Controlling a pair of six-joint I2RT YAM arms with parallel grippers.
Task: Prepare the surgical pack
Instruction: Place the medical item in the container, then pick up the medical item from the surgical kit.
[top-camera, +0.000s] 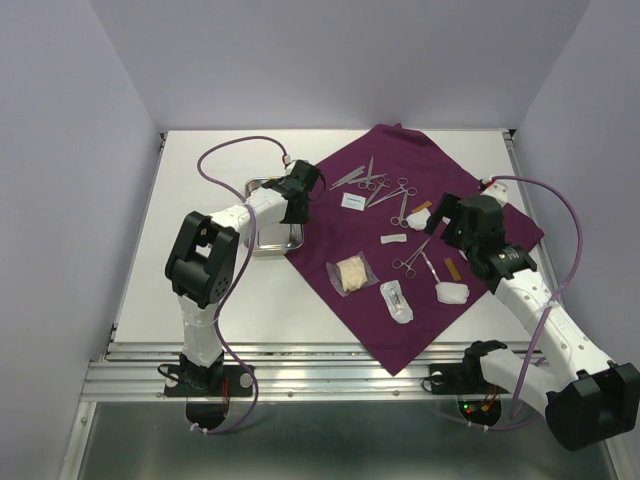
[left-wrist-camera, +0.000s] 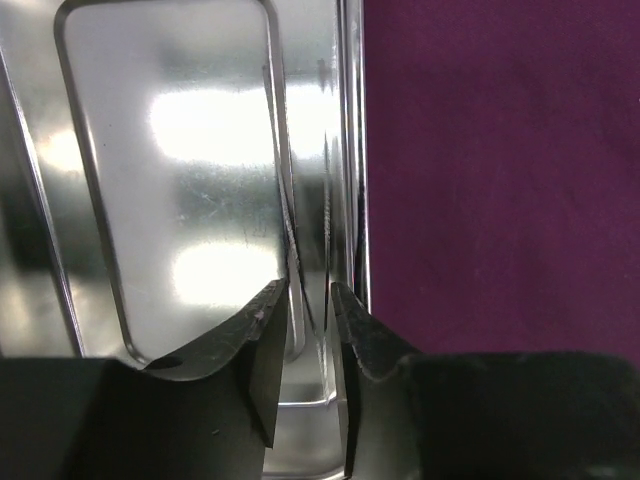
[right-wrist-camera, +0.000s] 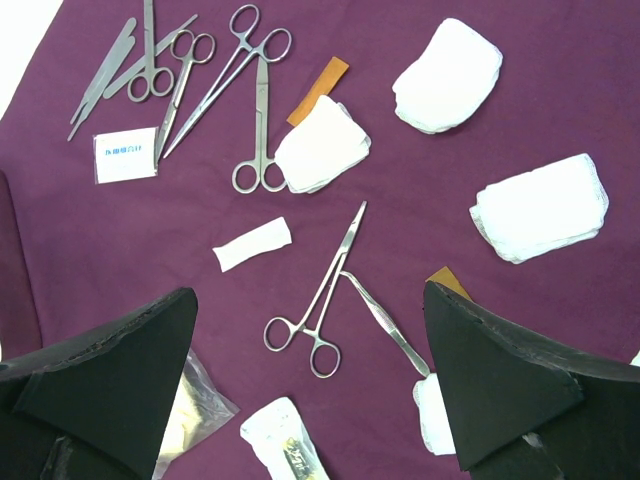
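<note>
Showed the plum-purple cloth (top-camera: 455, 170) spread cornerwise over the right half of the white bench (top-camera: 190, 190), with its near corner lying past the bench's front edge. Bore at the far corner a cluster of steel scissors (right-wrist-camera: 150, 72) and slim straight forceps (right-wrist-camera: 100, 78), with a small white labelled packet (right-wrist-camera: 125, 156) just beside them. Bore toward the middle a short folded gauze strip (right-wrist-camera: 252, 244) and, nearer the arms, a ring-handled clamp (right-wrist-camera: 320, 300) touched by a thin instrument with a curved tip. Bore to the right of these several white gauze pads (right-wrist-camera: 447, 75), one of them touching an orange-brown strip (right-wrist-camera: 322, 85) and lying just beside the rings of a longer instrument. Carried along the near-left edge two clear packets (top-camera: 352, 274), one with a beige wad inside, the other with a small metal item. Placed the steel tray (top-camera: 268, 238) off the cloth, on bare bench, just beside the cloth's left edge and with one long side running along that edge. Showed the left arm (top-camera: 215, 255) reaching over the tray, with the left jaws just inside the tray's cloth-side wall, narrowly parted and with thin steel instruments between them. Showed the right arm (top-camera: 540, 300) above the cloth's right corner, with the right jaws released, spread wide over the clamp and grasping nothing.
</note>
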